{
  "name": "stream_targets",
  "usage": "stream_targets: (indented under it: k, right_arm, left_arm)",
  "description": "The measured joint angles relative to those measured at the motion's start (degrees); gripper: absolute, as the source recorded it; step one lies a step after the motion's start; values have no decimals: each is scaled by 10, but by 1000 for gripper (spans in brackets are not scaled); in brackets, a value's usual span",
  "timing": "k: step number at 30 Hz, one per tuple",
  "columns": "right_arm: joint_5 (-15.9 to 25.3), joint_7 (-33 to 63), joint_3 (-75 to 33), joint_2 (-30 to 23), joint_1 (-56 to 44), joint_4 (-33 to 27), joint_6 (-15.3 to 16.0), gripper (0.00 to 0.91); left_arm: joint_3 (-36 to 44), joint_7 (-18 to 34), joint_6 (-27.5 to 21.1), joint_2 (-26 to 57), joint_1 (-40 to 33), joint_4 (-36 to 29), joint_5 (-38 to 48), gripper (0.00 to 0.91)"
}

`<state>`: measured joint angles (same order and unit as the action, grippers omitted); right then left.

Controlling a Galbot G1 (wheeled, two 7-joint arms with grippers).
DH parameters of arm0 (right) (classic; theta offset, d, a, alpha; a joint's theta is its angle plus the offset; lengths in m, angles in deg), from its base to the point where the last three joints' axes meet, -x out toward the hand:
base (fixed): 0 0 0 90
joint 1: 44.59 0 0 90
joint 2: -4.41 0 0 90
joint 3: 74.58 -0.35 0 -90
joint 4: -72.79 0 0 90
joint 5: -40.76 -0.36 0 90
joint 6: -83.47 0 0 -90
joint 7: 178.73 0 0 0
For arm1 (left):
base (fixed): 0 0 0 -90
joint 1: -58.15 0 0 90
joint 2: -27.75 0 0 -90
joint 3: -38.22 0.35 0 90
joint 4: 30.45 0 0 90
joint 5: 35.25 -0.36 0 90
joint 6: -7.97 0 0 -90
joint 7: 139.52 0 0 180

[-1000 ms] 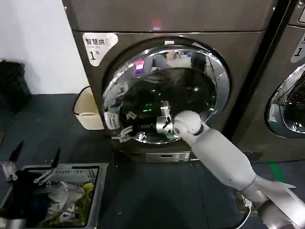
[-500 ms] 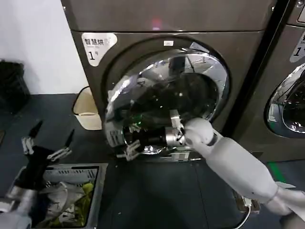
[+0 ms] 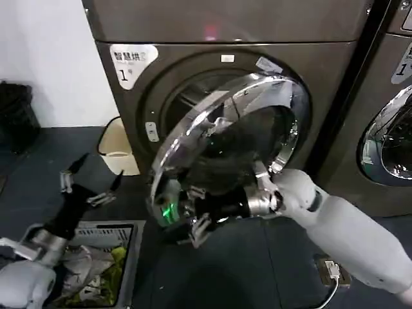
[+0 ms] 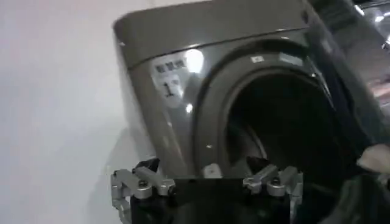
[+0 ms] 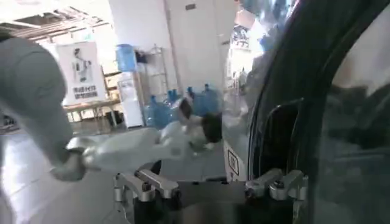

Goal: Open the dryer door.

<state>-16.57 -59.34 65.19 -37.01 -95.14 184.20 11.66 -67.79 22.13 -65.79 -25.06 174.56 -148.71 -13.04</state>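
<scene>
A: Where was the dryer door (image 3: 225,145)?
B: Swung partway out from the dryer (image 3: 322,90), drum showing. Right end effector (image 3: 196,215) sat at its lower chrome rim, fingers spread. Left end effector (image 3: 90,183) hung spread above a basket (image 3: 132,257).

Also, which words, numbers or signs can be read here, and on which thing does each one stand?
"智慧烘" above a large "1": white sticker on the dryer, upper left of the drum opening.
"1": white sticker on the neighbouring machine, partly cut off.
Small white label above the opening: too small to read.
Small tag left of the opening: too small to read.
Poster reflected in the dryer door: blurred, not readable.
</scene>
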Motion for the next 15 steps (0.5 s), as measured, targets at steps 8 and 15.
stream_targets:
  k: [8, 15]
  right_arm:
    - [11, -74, -24, 43, -22, 4, -15, 907]
    - [52, -165, -50, 79, -49, -4, -47, 907]
  left_arm:
    - [49, -25, -6, 58, -27, 16, 3, 907]
    - [114, -34, -19, 99, -69, 29, 6, 907]
